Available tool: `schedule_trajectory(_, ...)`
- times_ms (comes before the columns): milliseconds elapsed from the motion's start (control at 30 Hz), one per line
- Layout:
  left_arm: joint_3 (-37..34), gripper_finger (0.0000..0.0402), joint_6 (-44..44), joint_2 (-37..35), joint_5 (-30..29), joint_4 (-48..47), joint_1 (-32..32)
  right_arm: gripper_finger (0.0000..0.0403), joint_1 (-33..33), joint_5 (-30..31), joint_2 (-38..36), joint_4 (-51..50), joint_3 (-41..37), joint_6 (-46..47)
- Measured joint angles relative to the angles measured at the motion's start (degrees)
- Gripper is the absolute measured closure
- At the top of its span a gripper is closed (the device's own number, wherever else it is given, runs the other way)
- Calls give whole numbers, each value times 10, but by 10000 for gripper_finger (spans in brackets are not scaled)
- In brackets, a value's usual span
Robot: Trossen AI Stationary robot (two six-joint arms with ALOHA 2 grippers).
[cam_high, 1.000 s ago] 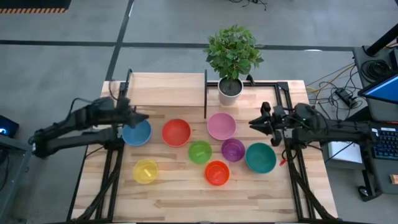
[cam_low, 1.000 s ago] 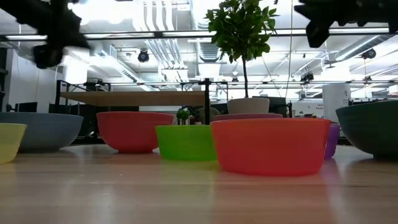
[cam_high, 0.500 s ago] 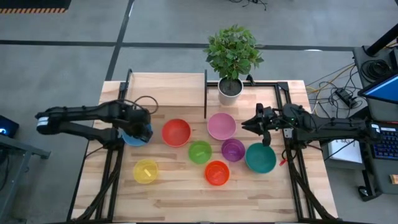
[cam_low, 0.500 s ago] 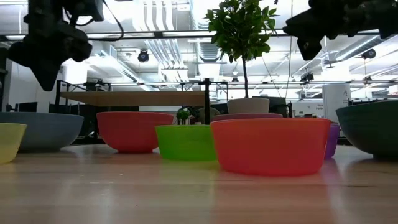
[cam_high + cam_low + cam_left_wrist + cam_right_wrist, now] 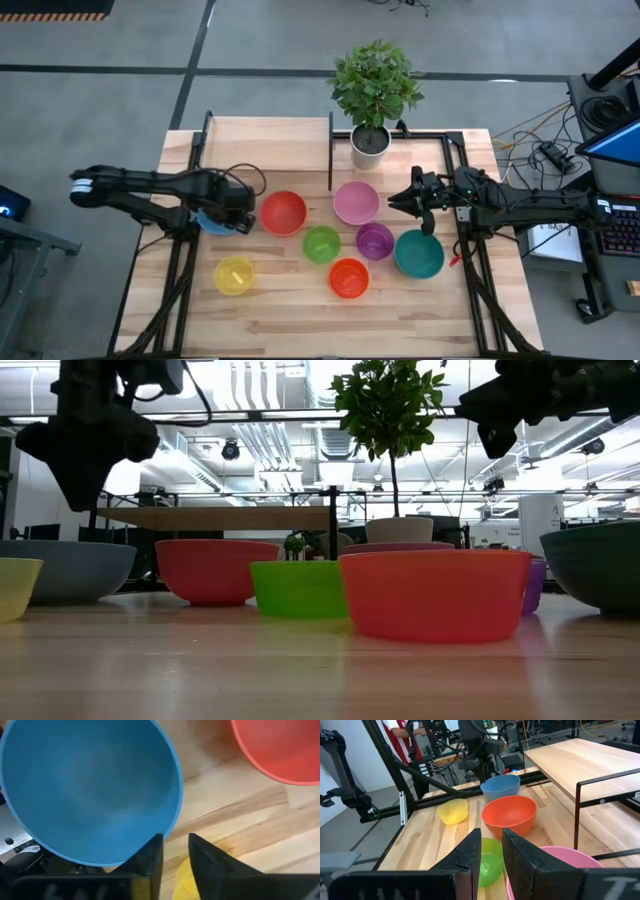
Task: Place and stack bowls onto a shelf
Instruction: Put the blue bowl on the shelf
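Observation:
Several bowls sit on their bases on the table: blue (image 5: 208, 224), red (image 5: 283, 212), pink (image 5: 356, 203), green (image 5: 321, 244), purple (image 5: 375, 240), teal (image 5: 419, 253), orange (image 5: 349, 277) and yellow (image 5: 234, 274). The wooden shelf (image 5: 270, 145) with its black divider (image 5: 331, 150) stands at the far side. My left gripper (image 5: 175, 855) points down above the blue bowl's rim (image 5: 170, 820) on the side toward the red bowl, open by a narrow gap and clear of the bowl (image 5: 60, 568). My right gripper (image 5: 395, 200) hangs level beside the pink bowl, slightly open, nothing between its fingers (image 5: 491, 850).
A white plant pot (image 5: 370, 145) with a green plant stands by the shelf's right end. Black frame rails (image 5: 180, 270) run along both table sides. Bare wood lies along the near edge (image 5: 320, 325). A person stands in the room beyond the table (image 5: 405, 740).
My left gripper has swung from level to pointing straight down, moving toward the table's near side and sinking until it hangs over the blue bowl's rim beside the red bowl. The bowls have kept their places.

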Motion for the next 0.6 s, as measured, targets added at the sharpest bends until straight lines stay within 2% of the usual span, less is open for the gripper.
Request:
schedule_trajectory(167, 0, 262, 18, 33, 0, 3, -8, 335, 0, -1, 0, -1, 0, 1)
schedule_trajectory(267, 0, 241, 41, 56, -8, 7, -14, 335, 0, -1, 0, -1, 0, 1)
schedule_trajectory(400, 0, 235, 63, 88, -11, 14, -18, 335, 0, -1, 0, -1, 0, 0)
schedule_trajectory(600, 0, 248, 93, 137, -17, 41, -21, 335, 0, -1, 0, -1, 0, 4)
